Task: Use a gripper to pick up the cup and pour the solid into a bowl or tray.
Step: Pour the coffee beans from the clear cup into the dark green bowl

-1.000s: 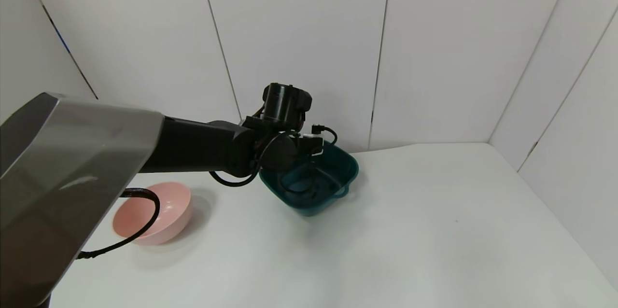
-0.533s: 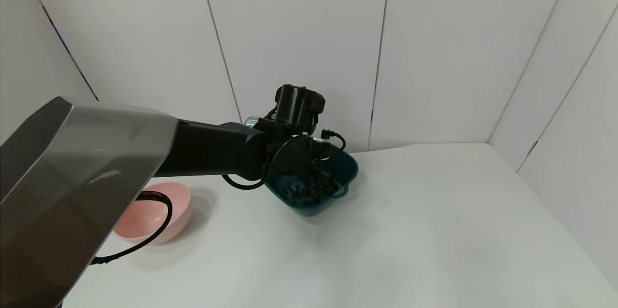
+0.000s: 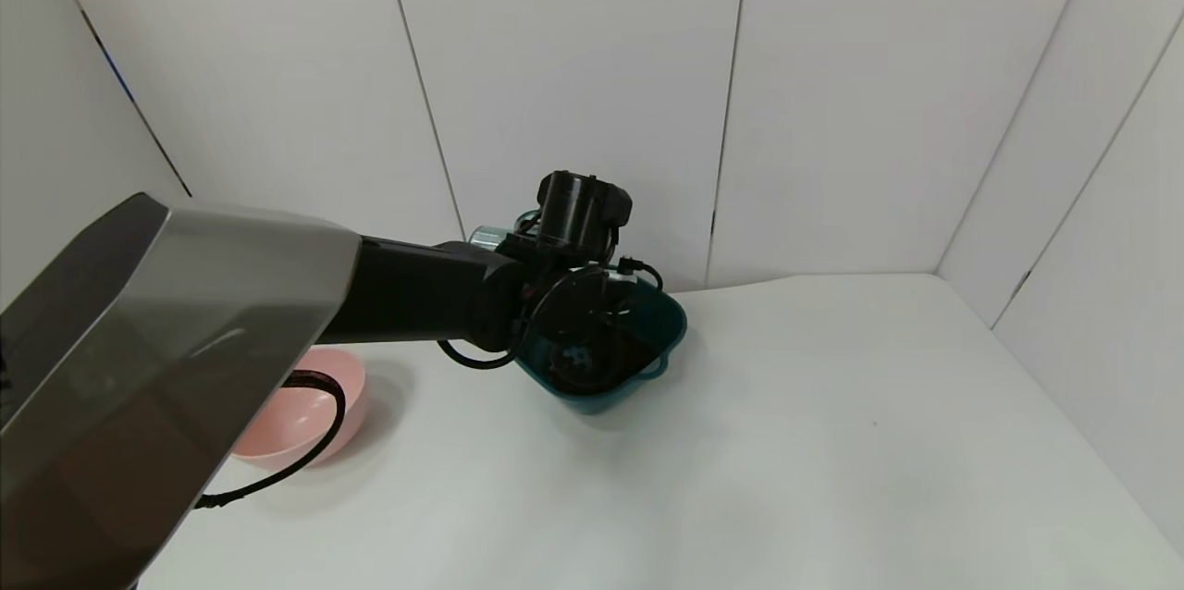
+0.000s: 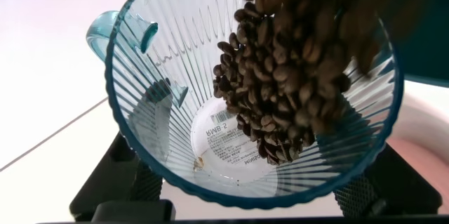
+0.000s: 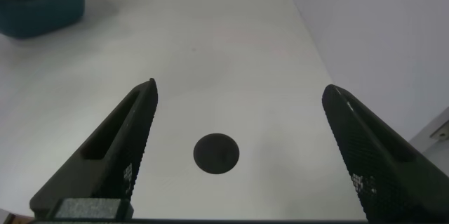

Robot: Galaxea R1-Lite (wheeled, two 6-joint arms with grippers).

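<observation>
My left gripper (image 3: 578, 331) reaches over the dark teal bowl (image 3: 673, 317) at the back of the table. It is shut on the ribbed grey-blue cup (image 4: 161, 112), which is tipped over the bowl. In the left wrist view the fingers (image 4: 112, 175) press both sides of the cup. Brown beans (image 4: 295, 76) slide along the cup's wall toward its rim, and the white label on its bottom is bare. A dark heap of beans (image 3: 634, 354) lies in the bowl. The cup is partly hidden behind the wrist in the head view. My right gripper (image 5: 238, 147) is open and empty over bare table.
A round pink bowl (image 3: 277, 428) stands at the table's left, partly behind my left arm. A black dot (image 5: 216, 154) marks the table under the right gripper. White walls close the table at the back and right. The teal bowl also shows in the right wrist view (image 5: 38, 3).
My left arm has pushed a little to the right over the teal bowl and the wrist has rolled further. Beans have dropped into the bowl, whose bottom was bare a second ago.
</observation>
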